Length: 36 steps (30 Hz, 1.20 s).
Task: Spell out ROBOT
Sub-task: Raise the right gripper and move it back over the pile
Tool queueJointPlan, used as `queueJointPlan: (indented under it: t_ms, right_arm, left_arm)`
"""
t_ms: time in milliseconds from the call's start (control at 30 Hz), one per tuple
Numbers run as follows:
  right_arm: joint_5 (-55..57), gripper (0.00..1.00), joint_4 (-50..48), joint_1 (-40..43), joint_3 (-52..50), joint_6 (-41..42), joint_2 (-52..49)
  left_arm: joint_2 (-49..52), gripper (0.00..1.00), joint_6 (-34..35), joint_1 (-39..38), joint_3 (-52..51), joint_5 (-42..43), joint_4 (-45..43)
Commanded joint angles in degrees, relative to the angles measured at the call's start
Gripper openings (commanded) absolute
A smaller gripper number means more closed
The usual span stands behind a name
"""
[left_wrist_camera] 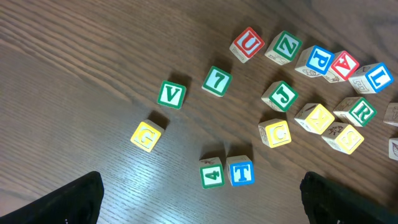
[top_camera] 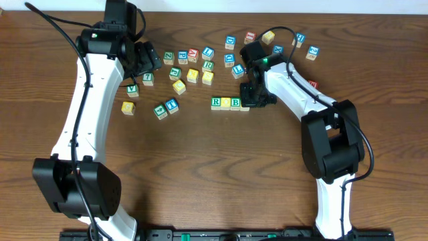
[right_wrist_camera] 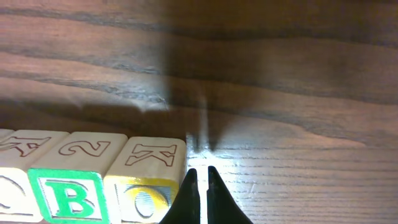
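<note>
Overhead, I see my small wooden letter-cube row point(top_camera: 231, 102) running left-right at mid-table, right gripper point(top_camera: 255, 102) at its right end; left wrist: wide-spread left gripper point(left_wrist_camera: 208, 202) near the blue-edged T cube point(left_wrist_camera: 240, 172); right wrist: pressed-together fingers point(right_wrist_camera: 191, 193) just beside the yellow-faced O cube point(right_wrist_camera: 144, 196).

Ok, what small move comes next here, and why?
Probably lift the right gripper away and move it to the cubes at the back. The row reads R, O, B, O, with the shut right gripper beside the last O cube, so only T seems missing.
</note>
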<state>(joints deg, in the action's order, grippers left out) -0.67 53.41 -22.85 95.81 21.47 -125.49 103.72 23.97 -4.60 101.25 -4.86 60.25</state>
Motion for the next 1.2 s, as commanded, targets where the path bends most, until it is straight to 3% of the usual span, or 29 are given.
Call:
queueJointPlan:
  t_ms: [0, 367, 567, 900, 1167]
  right_arm:
    - [-0.1, 0.01, -0.6, -0.1, 0.0, -0.3, 1.9]
    - [0.1, 0.02, 2.6, 1.7, 7.6, -3.4, 3.5]
    - [-0.7, 0.08, 5.9, 1.6, 14.2, -4.9, 4.0]
    - [-4.7, 0.23, 9.7, 1.6, 25.8, -7.4, 4.0]
    - [-8.6, 0.36, 8.7, 0.4, 26.9, -7.4, 4.0]
  left_arm:
    - [-1.1, 1.0, -0.4, 0.2, 0.1, -0.7, 0.3]
    - [-1.0, 1.0, -0.4, 0.2, 0.1, -0.7, 0.3]
    - [-1.0, 1.0, -0.4, 0.2, 0.1, -0.7, 0.3]
    - [-1.0, 1.0, -0.4, 0.2, 0.1, -0.7, 0.3]
    - [-1.1, 1.0, -0.4, 0.2, 0.1, -0.7, 0.3]
